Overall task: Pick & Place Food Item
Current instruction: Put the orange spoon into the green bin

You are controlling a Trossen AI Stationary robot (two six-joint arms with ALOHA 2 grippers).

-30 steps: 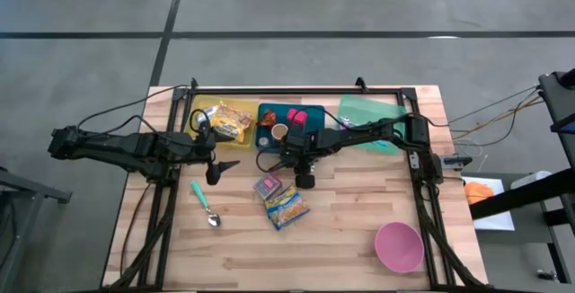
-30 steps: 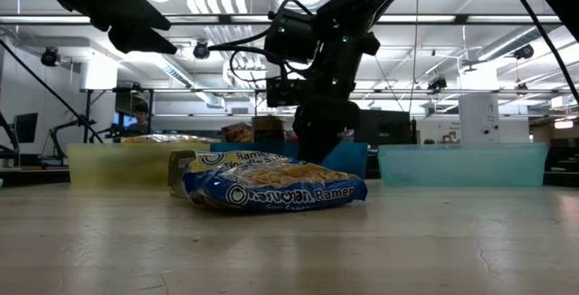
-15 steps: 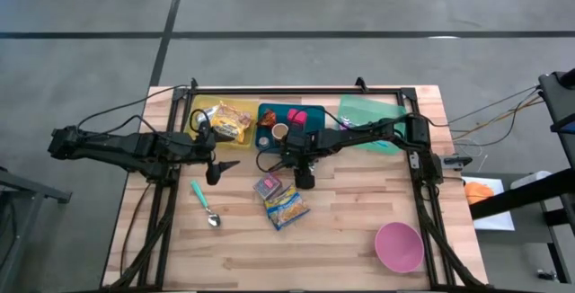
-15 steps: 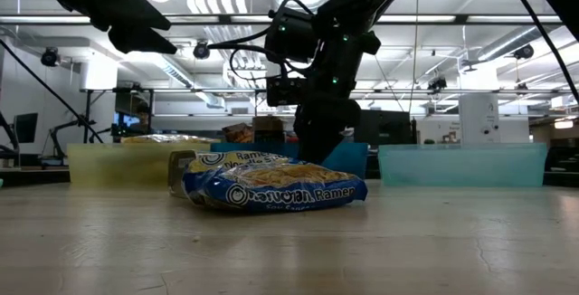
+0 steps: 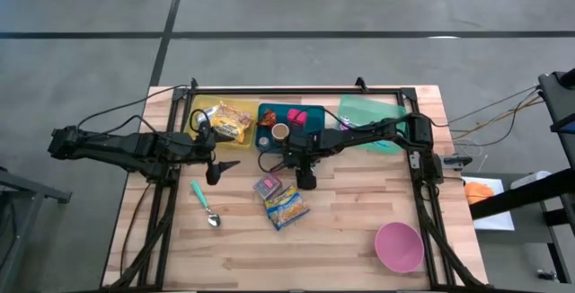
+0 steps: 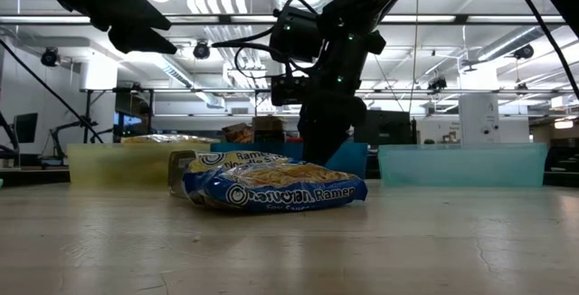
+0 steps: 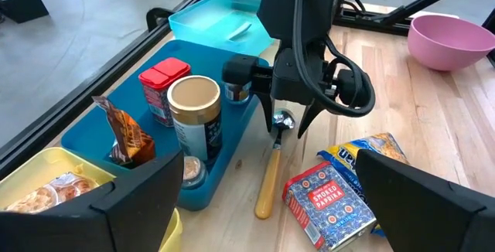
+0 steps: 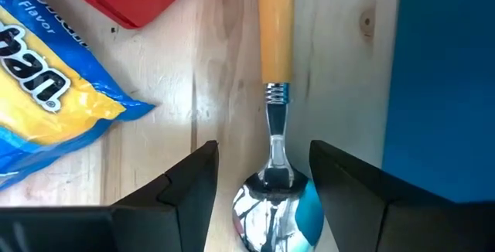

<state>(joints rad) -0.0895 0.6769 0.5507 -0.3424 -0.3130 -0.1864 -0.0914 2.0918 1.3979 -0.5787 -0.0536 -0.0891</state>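
We are taking the ramen packet (image 5: 287, 207) as the food item: it is lying flat on the wooden surface (image 5: 359, 239), near the middle, just beside a small red box (image 5: 268, 185). We are judging it light, soft and crinkly, its noodle block brittle, so a gentle pinch across a short edge or the crimped seam looks safest.

The right hand (image 7: 288, 125) is hanging just above the surface, just beyond the packet and by the blue tray (image 5: 310, 113). Its fingers (image 8: 349, 186) are standing partly apart, astride the bowl of a yellow-handled spoon (image 8: 276, 66) that is lying flat on the wood; we are seeing nothing held.

The left hand (image 5: 220, 169) is waiting at the left, above the surface, jaws wide and empty.
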